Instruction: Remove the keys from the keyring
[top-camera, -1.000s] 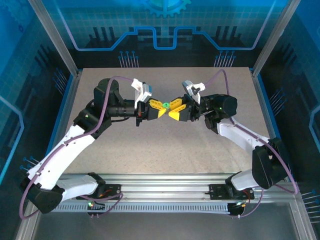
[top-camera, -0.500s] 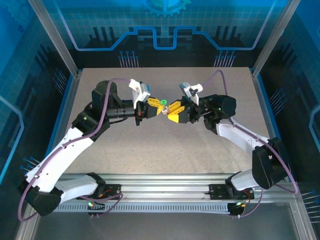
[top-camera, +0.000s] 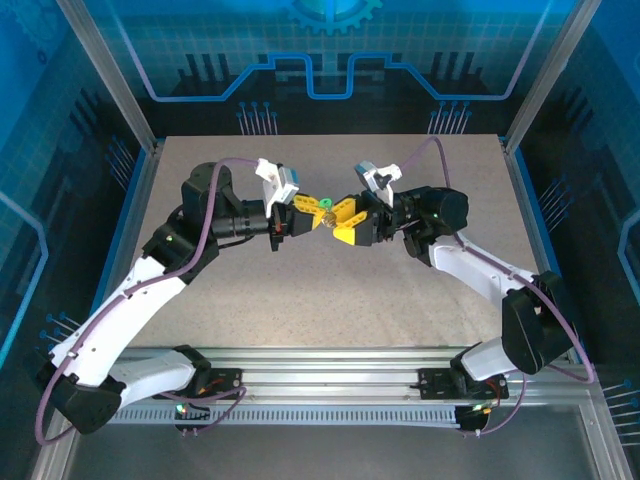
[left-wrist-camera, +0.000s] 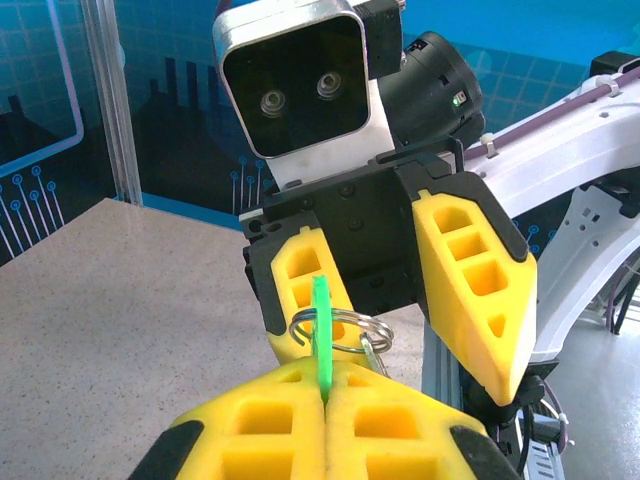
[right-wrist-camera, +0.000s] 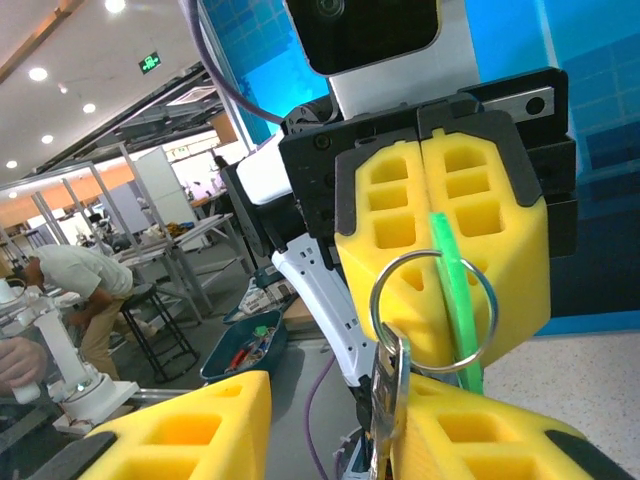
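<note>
My left gripper is shut on the flat green head of a key, which is seen edge-on and sticks up from the closed yellow fingers. A silver keyring threads through the green piece, and a metal key hangs from the ring. My right gripper faces the left one with its jaws open on either side of the ring. In the right wrist view the keyring and green key sit before the left gripper, and the metal key hangs beside my right gripper's right finger. Both grippers meet above the table's middle.
The grey table lies below both raised arms. Blue enclosure walls and aluminium posts stand at the back and sides. The arm bases are bolted to the rail at the near edge.
The right gripper's jaws have spread wider. Both grippers have shifted slightly, and the green key is still at about the same height between them.
</note>
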